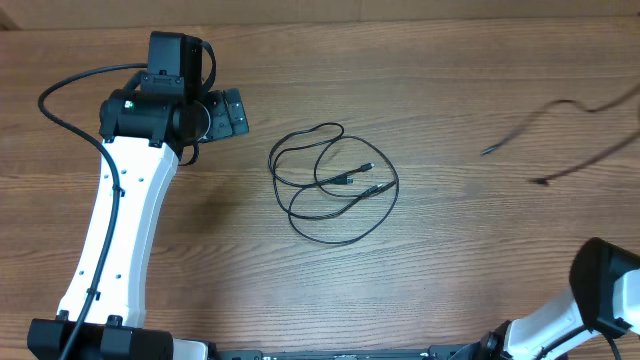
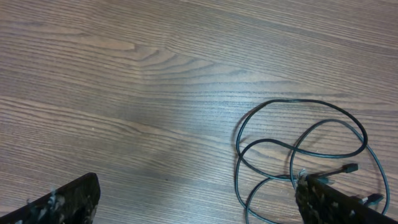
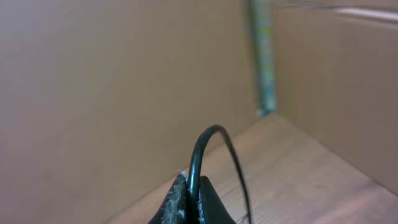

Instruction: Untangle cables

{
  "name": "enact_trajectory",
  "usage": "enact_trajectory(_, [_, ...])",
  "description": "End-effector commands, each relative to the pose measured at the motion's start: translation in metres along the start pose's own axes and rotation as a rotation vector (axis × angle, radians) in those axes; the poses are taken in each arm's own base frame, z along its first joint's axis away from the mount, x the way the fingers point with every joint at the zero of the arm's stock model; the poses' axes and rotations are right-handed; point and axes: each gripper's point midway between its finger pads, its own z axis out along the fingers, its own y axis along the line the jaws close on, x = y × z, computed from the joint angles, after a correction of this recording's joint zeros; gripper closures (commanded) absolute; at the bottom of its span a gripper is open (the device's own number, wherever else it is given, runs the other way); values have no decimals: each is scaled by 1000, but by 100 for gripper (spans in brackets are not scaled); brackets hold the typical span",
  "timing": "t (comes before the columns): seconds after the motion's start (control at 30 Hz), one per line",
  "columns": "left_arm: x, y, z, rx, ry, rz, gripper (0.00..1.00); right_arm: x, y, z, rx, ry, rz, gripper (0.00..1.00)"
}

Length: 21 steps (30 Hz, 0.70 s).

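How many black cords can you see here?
2 at least: one looped cord lying on the table, one raised cord at the right, pinched in the right gripper. The loops may hide another.

the coiled cables (image 1: pixel 345 181) lie flat on the bench near its middle, thin and black, wound into several overlapping loose loops that cross each other. small plug tips (image 1: pixel 368 166) rest inside the loops, close together. in the left wrist view the same coil (image 2: pixel 292 101) fills the lower right, one plug (image 2: pixel 351 168) lying inside it. well apart, at the far right, a loose cable (image 1: pixel 560 103) shows blurred, its two ends trailing leftward. it arches (image 3: pixel 211 127) up out of the pinch of the right fingers (image 3: pixel 177 200).
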Motion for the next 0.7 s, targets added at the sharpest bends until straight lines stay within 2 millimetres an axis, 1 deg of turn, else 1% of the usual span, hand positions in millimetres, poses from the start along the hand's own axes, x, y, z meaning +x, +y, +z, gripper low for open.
enact_trajectory(0.0, [-2,-1,0,2,-3,13,0,-19,-53,-7,160,-72,94,96])
enact_trajectory(0.03, [-2,-1,0,2,-3,12,0,-24,-75,-10,218,-87,113,96])
enact_trajectory(0.07, [-2,-1,0,2,-2,13,0,-27,-92,-14,267,-97,128,96])
enact_trajectory(0.13, [-2,-1,0,2,-3,13,1,-28,-119,-20,340,-102,154,96])
enact_trajectory(0.2, [-2,-1,0,2,-3,13,0,-25,-150,-24,420,-91,188,96])
enact_trajectory(0.27, [-2,-1,0,2,-2,12,0,-19,-175,-23,479,-66,218,96])
enact_trajectory(0.3, [-2,-1,0,2,-3,12,0,-17,-182,-22,495,-55,227,96])
enact_trajectory(0.4, [-2,-1,0,2,-3,12,0,-2,-212,-9,553,11,266,96])
enact_trajectory(0.57, [-2,-1,0,2,-3,12,0,20,-252,14,625,108,316,96])
enact_trajectory(0.6, [-2,-1,0,2,-2,12,0,29,-266,20,656,144,331,96])
enact_trajectory(0.63, [-2,-1,0,2,-3,12,0,36,-273,23,674,169,337,96])
enact_trajectory(0.67, [-2,-1,0,2,-3,13,0,50,-288,29,708,227,359,96])
